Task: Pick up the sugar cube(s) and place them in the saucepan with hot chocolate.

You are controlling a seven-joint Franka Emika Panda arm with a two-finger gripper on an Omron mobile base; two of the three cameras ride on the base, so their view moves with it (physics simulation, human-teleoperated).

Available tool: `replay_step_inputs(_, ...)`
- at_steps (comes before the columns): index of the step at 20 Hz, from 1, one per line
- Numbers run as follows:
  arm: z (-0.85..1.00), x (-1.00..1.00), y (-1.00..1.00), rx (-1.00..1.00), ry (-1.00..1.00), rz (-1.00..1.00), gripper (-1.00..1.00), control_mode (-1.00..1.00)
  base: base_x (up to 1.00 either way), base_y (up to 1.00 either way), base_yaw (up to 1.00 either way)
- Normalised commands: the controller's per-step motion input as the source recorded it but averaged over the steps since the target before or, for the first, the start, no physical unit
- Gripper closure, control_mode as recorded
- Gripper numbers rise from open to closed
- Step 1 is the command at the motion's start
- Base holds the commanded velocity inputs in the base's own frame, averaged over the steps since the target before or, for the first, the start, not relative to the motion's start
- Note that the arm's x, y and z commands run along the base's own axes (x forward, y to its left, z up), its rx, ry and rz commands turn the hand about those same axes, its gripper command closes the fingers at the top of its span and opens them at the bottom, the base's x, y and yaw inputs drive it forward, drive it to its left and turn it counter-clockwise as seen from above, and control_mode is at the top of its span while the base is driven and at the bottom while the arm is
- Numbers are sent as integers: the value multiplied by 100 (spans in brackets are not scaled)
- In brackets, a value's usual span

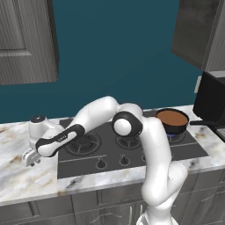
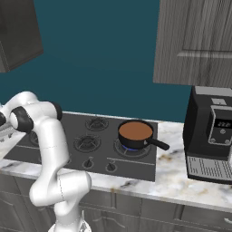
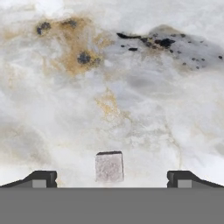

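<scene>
The white robot arm is reaching way off to its left, with the gripper [image 1: 30,157] hanging low over the marbled white-and-tan stone table [image 1: 26,180], just beside the left edge of the black gas stovetop [image 1: 132,149]. I'd guess the sugar was set out on that bare patch on purpose — out in the open where the fingers can come straight down on it.

From the hand view, the tiny pale greyish-white sugar cube [image 3: 109,166] sits on the table right between the two dark fingertips [image 3: 41,179], roughly centred, maybe a hair closer to the left one. The fingers are spread wide and aren't touching it; there's clear marble on both sides of the cube. So nothing is gripped yet — to me it looks lined up for a pinch, but how high the tips are above the surface is hard to tell from this angle. I can't make out a second cube anywhere.

The small round dark saucepan with smooth brown hot chocolate in it [image 2: 135,132] is on the front right burner with a blue flame under it, long black handle pointing off to the right toward the black coffee machine [image 2: 210,136]. That's well apart from the cube, across the whole stovetop, so once it's grabbed there's a long swing over to the pan. Being that small, the cube could easily squirt out if the close is off-centre.
</scene>
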Motion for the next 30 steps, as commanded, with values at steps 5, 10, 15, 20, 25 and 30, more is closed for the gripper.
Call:
replay_step_inputs(5,0,4,17,0,0,0,-100,-100,0,0,0)
replay_step_inputs(10,-3,4,5,0,0,0,-100,-100,0,0,0)
replay_step_inputs(15,-7,-1,-2,0,0,0,-100,-100,0,0,0)
replay_step_inputs(20,0,-6,-15,0,0,0,-100,-100,0,0,0)
replay_step_inputs(25,-6,0,-4,0,0,0,-100,-100,0,0,0)
replay_step_inputs(30,-9,0,0,0,0,0,-100,-100,0,0,0)
